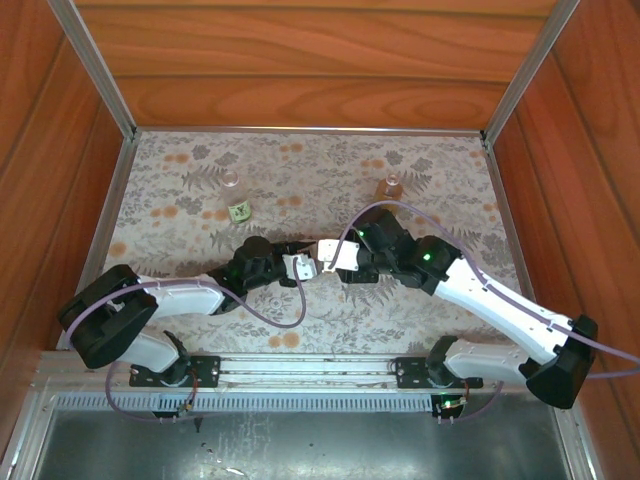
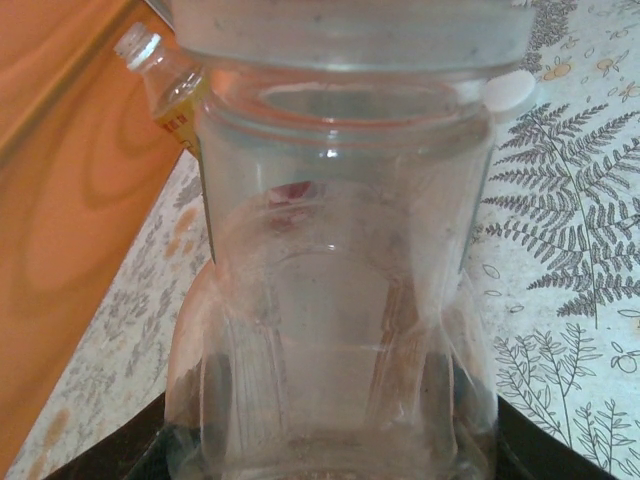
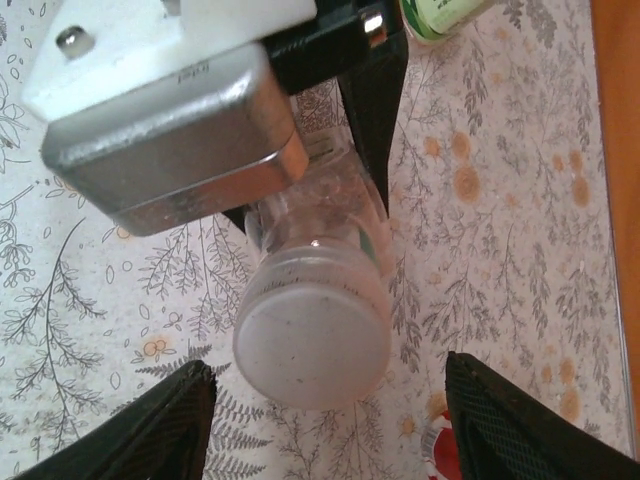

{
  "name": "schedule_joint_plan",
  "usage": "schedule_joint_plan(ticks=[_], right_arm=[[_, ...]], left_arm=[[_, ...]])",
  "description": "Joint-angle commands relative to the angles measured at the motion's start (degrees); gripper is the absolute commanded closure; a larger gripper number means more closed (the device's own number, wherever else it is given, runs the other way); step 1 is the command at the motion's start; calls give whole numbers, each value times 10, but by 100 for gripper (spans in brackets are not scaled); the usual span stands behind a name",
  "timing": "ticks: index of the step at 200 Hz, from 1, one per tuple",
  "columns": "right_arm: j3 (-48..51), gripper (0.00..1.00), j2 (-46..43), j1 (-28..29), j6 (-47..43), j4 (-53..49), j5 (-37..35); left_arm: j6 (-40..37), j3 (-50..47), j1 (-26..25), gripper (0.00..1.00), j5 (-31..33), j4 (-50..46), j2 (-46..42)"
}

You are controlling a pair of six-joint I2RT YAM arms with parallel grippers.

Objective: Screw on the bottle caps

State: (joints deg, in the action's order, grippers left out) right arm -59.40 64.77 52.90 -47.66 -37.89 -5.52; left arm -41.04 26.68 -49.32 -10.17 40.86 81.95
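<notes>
At the centre of the top view, low over the floral mat (image 1: 450, 170), the two arms meet nose to nose, and the clear bottle (image 2: 340, 300) between them is mostly covered by the wrists there. It lies on its side, long axis roughly left to right across that frame, cap end toward the right arm. The left gripper (image 3: 320, 160) is clamped on the bottle's body, one black finger (image 3: 375, 110) pressed along its side and the other hidden under the silver camera block. In the left wrist view the bottle runs up the frame, base at the bottom, neck ring and cap (image 2: 350, 30) at the top, the cap cut by the upper edge. The plastic is clear and ribbed, and whether it holds liquid is hard to tell. In the right wrist view the cap (image 3: 312, 340) faces the lens as a frosted white disc seated on the neck. The right gripper (image 3: 328, 370) stands wide apart, its dark pads (image 3: 170, 420) at the lower corners, on either side of the cap and not touching it. A small white disc (image 2: 505, 90) sits just beside the bottle's shoulder; whether it is a loose cap cannot be told. Toward the top of the top view a green-labelled bottle (image 1: 238, 203) and an amber bottle (image 1: 390, 187) stand upright, well apart
</notes>
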Motion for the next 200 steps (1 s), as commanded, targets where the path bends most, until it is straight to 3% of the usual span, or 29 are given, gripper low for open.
schedule_joint_plan(ticks=[1, 54, 159, 200], right_arm=[[2, 40, 6, 5, -19, 14, 11], [8, 48, 16, 6, -12, 23, 23], [16, 49, 24, 6, -5, 23, 12], [16, 61, 21, 6, 7, 25, 16]], left_arm=[[-9, 15, -7, 55, 0, -11, -2], [-5, 15, -10, 55, -4, -15, -9], [4, 15, -11, 55, -5, -17, -21], [2, 16, -13, 55, 0, -18, -15]])
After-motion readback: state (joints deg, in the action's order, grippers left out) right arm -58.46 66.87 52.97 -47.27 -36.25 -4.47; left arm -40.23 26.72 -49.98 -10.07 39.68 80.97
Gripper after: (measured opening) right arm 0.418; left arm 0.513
